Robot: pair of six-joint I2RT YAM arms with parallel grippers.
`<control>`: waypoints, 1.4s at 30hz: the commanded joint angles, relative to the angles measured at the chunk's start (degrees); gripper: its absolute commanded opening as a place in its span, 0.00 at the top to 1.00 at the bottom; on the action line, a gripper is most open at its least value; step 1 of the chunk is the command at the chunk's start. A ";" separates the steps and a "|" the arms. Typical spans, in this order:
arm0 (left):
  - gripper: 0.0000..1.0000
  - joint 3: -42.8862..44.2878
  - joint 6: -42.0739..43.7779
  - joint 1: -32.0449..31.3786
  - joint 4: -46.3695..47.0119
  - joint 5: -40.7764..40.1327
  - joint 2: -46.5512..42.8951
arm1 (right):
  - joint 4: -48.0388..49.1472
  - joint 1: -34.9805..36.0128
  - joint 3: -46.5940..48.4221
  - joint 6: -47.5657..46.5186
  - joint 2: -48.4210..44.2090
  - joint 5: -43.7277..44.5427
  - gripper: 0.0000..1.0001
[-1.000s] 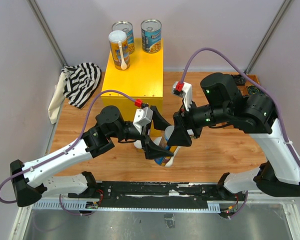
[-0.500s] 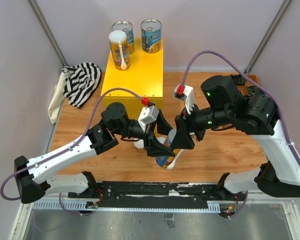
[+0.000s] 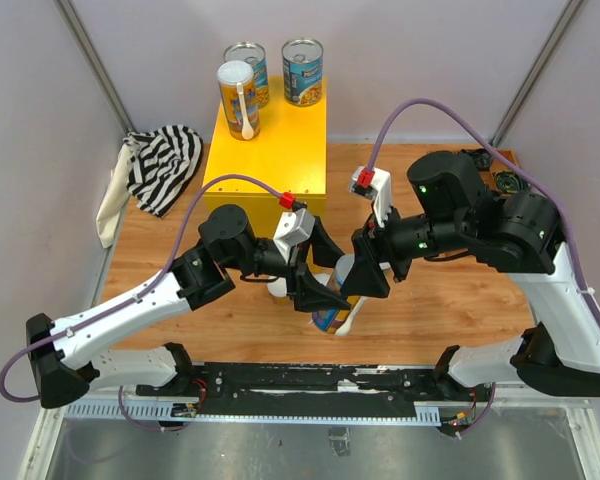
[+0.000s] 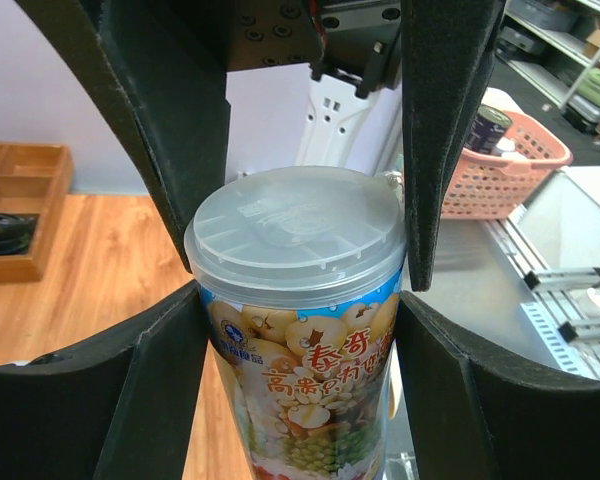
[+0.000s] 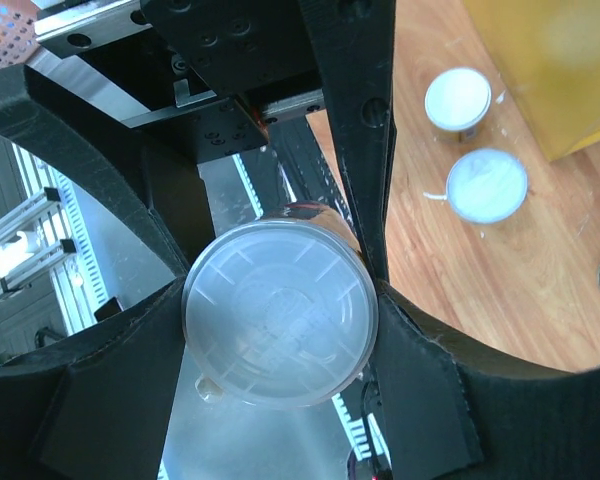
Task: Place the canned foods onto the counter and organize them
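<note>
A: Where is the can that is being handled?

B: One can point(image 3: 330, 320), with a clear plastic lid and a blue-and-yellow label, is seen at the lower centre of the top view. It is over the table point(image 3: 450, 300), between the two arms. Its base is clear of the wood.

A: How is the left claw set?

B: The left claw point(image 4: 298, 300) is clenched on that can. In its wrist view a black finger point(image 4: 130, 390) is pressed against each side of the label, just under the lid.

A: And the right claw?

B: The right claw point(image 5: 278, 310) is clamped on the same can. In its wrist view the round lid is touched by a finger on the left and on the right. The fingers of the two claws are set on the same two sides of the can.

A: What is carried by the yellow box?

B: Three cans are stood at the far end of the yellow box point(image 3: 270, 160), at the upper centre of the top view. A tall can point(image 3: 237, 100) with a white lid is at the left. A silver-topped can point(image 3: 252, 60) is just behind it, and a second one point(image 3: 303, 70) is to the right.

A: What else is seen on the table?

B: A white-lidded can point(image 5: 458, 98) and another point(image 5: 488, 185) are seen at the upper right of the right wrist view, upright on the wood near the box. A striped cloth point(image 3: 165, 160) lies left of the box.
</note>
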 commanded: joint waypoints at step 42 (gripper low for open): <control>1.00 5.83 9.59 -0.43 4.54 -43.41 -12.31 | 11.67 1.06 -8.07 3.88 -14.39 31.96 0.02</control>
